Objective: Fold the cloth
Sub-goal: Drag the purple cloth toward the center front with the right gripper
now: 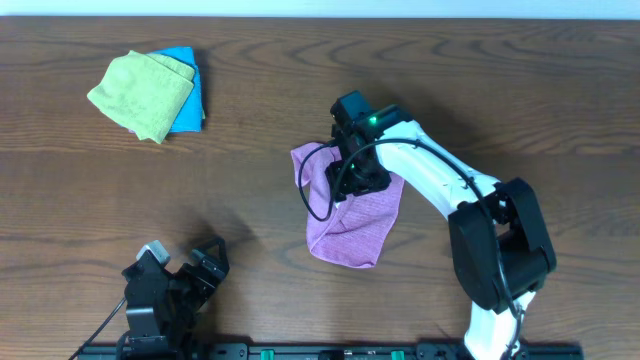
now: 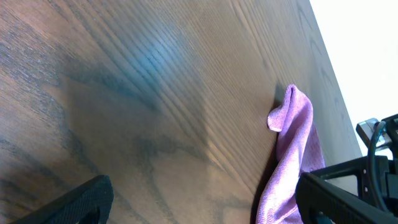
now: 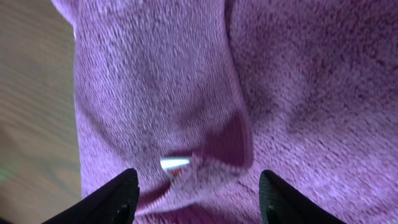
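Observation:
The purple cloth (image 1: 352, 222) lies rumpled at the table's middle, partly folded over itself. My right gripper (image 1: 358, 172) hangs directly over its upper part, open, its two fingertips (image 3: 198, 198) spread just above a raised fold and a small white label. The cloth fills the right wrist view (image 3: 205, 93). My left gripper (image 1: 185, 275) rests near the front left edge, open and empty (image 2: 202, 202); the cloth shows at the right of the left wrist view (image 2: 292, 155).
A light green cloth (image 1: 140, 92) lies on a bright blue cloth (image 1: 188, 95) at the back left. The wooden table (image 1: 520, 90) spans the view. The right arm's black cable (image 1: 312, 190) loops over the purple cloth's left side.

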### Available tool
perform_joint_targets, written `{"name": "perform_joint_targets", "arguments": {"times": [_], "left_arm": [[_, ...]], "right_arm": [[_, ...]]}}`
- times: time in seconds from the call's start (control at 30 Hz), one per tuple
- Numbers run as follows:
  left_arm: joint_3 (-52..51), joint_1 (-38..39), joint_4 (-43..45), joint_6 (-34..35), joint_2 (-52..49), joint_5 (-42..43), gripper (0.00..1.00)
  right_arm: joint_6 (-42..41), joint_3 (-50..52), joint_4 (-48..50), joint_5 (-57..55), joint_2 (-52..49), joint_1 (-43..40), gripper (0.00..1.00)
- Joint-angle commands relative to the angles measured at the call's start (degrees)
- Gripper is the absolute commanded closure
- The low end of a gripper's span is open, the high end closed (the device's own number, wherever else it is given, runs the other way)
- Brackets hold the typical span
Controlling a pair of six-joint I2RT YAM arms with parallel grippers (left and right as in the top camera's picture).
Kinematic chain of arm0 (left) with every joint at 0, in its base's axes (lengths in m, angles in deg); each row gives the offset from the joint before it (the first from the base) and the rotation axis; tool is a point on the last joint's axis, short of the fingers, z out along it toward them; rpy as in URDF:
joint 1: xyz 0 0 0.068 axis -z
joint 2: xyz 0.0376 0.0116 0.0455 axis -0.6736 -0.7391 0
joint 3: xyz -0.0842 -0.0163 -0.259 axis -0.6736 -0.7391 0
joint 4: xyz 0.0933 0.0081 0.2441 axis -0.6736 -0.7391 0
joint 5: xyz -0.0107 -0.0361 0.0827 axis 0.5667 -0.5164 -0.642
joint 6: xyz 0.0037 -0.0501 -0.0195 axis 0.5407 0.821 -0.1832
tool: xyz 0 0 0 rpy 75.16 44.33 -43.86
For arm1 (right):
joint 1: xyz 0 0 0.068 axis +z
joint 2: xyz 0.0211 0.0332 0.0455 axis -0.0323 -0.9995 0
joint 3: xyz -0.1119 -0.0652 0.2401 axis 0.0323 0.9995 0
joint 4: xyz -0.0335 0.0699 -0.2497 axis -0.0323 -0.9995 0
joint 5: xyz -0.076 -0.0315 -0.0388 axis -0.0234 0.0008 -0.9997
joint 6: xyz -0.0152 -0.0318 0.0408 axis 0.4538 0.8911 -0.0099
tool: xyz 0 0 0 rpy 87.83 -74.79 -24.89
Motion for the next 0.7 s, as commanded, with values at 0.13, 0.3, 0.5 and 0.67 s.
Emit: {"name": "perform_joint_targets", "arguments": {"times": [0.13,0.3,0.5,0.67], "left_arm": [[-0.9,0.3,-1.3,-1.5,0.4,-0.4,0.05],[-0.9,0.3,-1.3,-1.5,0.4,-0.4,0.05],[-0.9,0.3,-1.4,-1.5,0.4,-0.4,0.05],[-0.9,0.3,-1.4,-1.5,0.4,-0.3,0.05]], "right_arm": [[-2.5,1.5,1.7,0.5,-2.1,0.3,0.47],[-2.5,1.5,2.3,0.2,-2.4,0.3,0.59],[-2.5,2.3,3.4,0.2,-2.6,0.3,0.61],[-2.5,2.7,3.1,0.3,-2.8,0.3,0.53]]}}
